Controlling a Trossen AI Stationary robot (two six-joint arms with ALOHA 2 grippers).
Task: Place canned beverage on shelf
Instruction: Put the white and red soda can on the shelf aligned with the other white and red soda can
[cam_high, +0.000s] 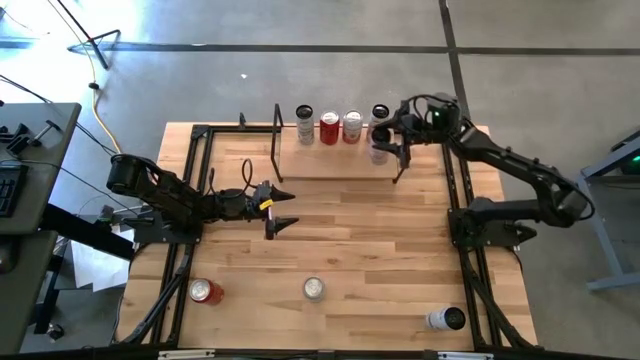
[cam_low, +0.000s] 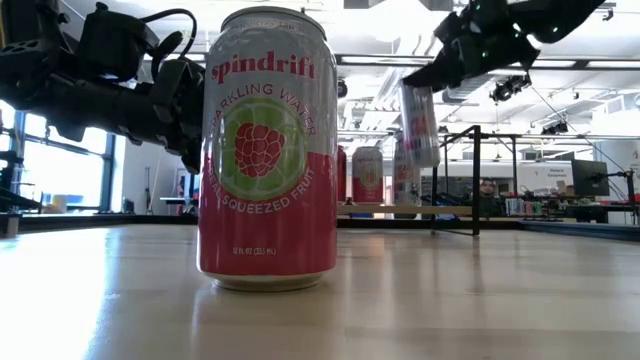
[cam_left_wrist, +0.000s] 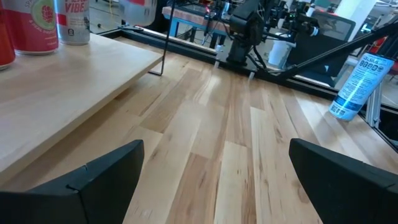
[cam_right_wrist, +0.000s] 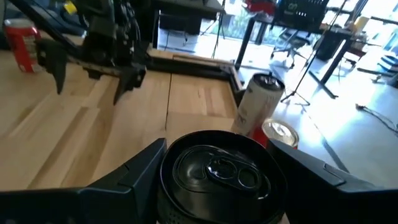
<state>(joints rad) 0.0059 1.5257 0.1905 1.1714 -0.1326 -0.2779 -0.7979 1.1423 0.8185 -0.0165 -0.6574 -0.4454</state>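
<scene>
Left gripper (cam_high: 283, 209): fingers spread wide, holding nothing — it hovers over bare tabletop just near of the shelf's left end.
Red can (cam_high: 206, 291): stands upright at the near left of the table (cam_high: 380, 250), well apart from both arms.
Pink raspberry can (cam_low: 267, 150): stands upright near the middle of the near edge; the silver top shows from above (cam_high: 314, 288).
Shelf (cam_high: 330, 160): low light-wood board between black end frames, at the far side of the table.
Cans on shelf: a pale can (cam_high: 304, 126), a red can (cam_high: 329, 128), a red-and-white can (cam_high: 352, 126) and another pale can stand upright in a row along the far edge.
Right gripper (cam_high: 391, 141): partly open, fingers closed around a canned beverage (cam_right_wrist: 217, 174) — one on each side of its body.
Canned beverage, position: held tilted above the shelf's right end, not touching the board (cam_low: 420, 122).
Pale can, near right (cam_high: 444, 319): stands upright at the near right corner.
</scene>
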